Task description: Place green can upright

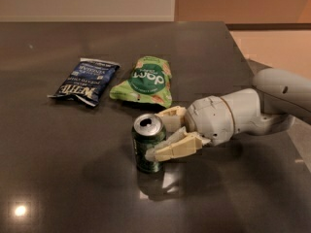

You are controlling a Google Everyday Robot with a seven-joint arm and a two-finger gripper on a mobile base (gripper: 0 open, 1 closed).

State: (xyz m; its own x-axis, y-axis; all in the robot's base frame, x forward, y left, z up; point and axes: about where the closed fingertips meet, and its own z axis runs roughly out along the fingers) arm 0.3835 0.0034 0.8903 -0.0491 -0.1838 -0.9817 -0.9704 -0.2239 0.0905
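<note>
Camera view checked. Found the green can (148, 147) standing on its base on the dark surface (73, 178), silver top facing up, long axis vertical or very nearly so, reflection directly beneath. Located it toward front centre, well in from the surface edges, in front of the flat green snack bag (145, 80) and the blue snack bag (85, 80), both lying apart from it further back. Noted the hand (164, 135) reaching in roughly level from the right side of the view on the white arm (277, 96), placing the can straight off the fingertips, on the side away from the wrist. Logged the fingers (180, 148) as straddling the can: one behind it near the rim, one across its front at mid-height, not both touching the wall. Read as spread wide, not clamped on the can. Judged task close to done: can upright and seemingly bearing on the surface, release under way. Expect next move to hinge on this geometry, an open hand sideways on to a vertical can: finishing parting the fingers evenly, then backing out along the arm's own line, away from the can, with no lift or sideways sweep. Flagged risk: a finger dragging on the wall during withdrawal and tipping a light, tall can. Could not confirm base sitting fully flat.
</note>
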